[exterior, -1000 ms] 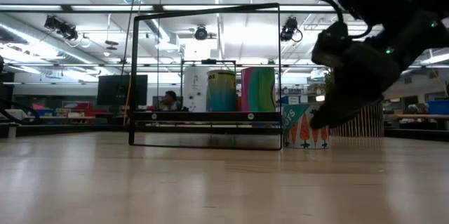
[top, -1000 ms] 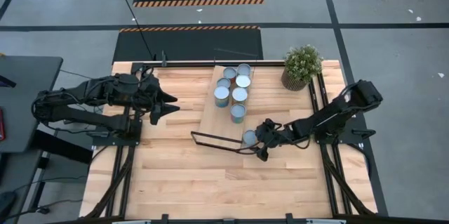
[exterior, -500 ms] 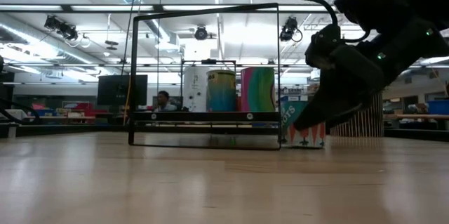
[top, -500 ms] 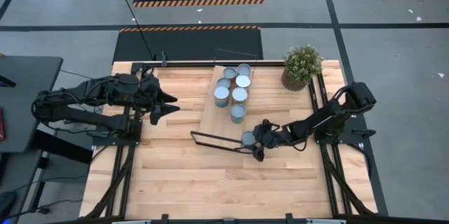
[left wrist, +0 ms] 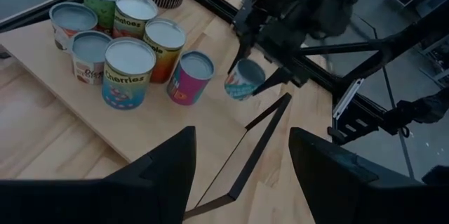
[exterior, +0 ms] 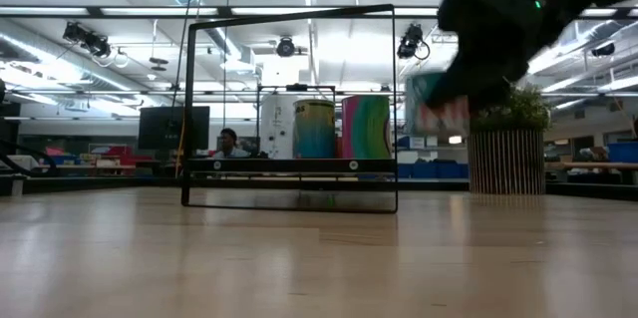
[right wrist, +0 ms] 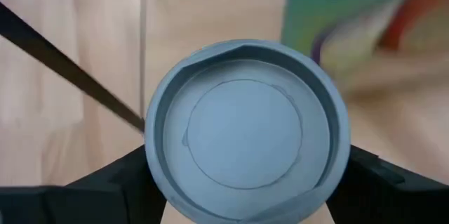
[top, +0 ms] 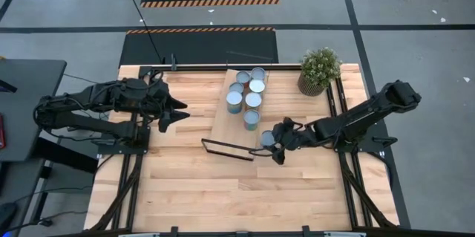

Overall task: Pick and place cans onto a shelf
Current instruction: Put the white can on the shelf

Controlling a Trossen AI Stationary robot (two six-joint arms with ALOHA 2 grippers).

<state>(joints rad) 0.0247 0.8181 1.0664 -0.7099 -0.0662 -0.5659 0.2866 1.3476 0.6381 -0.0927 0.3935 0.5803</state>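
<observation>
Right gripper (top: 272, 142) clamped on one can (top: 267, 138), fingers pinching its sides; in right wrist view round top (right wrist: 245, 154) fills the frame between both dark fingers (right wrist: 105, 185). Can lifted clear of tabletop (top: 185, 185): low view shows it up in the air (exterior: 436, 104), well above the wood, next to the black frame's (exterior: 289, 109) right post. Left wrist view: held can (left wrist: 244, 79) tilted, long axis leaning off vertical, pale top still mostly upward and turned toward that camera. From above, sits just off the shelf's (top: 226, 129) near right corner, beside the frame end, close to but apart from the nearest standing can (top: 251, 119).

Seven other cans (top: 247, 92) clustered on shelf, far half, all upright, axes vertical, tops up. Shelf long axis runs from table's back edge toward the front, frame at the near end. Potted plant (top: 319, 70) at back right of table, well apart from held can.

Left gripper (top: 180, 109) hovering over left part of table, pointing at shelf, fingers (left wrist: 158, 175) spread, nothing between them.
</observation>
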